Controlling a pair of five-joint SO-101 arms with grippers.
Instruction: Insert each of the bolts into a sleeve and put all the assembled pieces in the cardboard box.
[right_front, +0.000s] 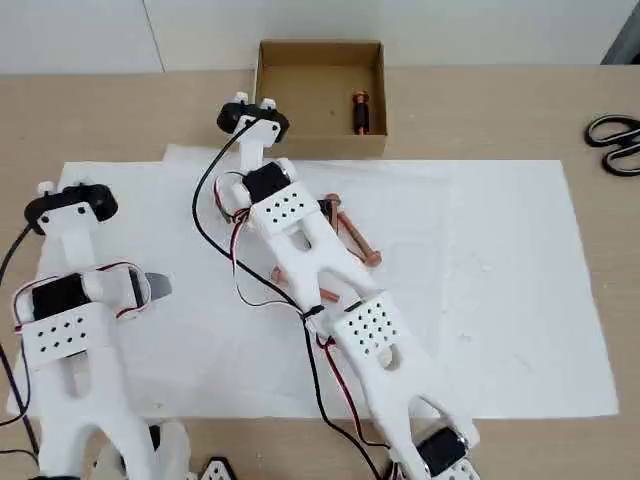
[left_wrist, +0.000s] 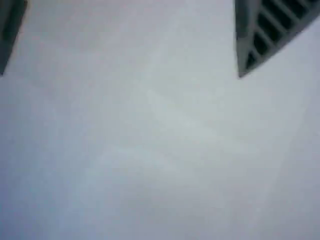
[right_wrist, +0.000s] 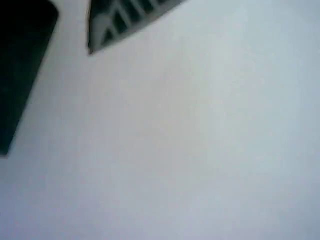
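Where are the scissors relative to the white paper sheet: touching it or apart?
Apart. High view shows bare table between the scissors and the paper sheet's right edge.

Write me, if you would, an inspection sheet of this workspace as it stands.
Surface: wooden table, partly covered by a white paper sheet.
Job's things: cardboard box at the far edge holds one assembled piece; loose copper-coloured pieces lie on the sheet beside and under the arm nearer the box.
Clutter: scissors on the bare table, far right.
Grippers: left gripper open over bare sheet; right gripper close above the sheet.
Cables: black and red wires loop from that arm onto the sheet.
Surroundings: pale wall behind the table.
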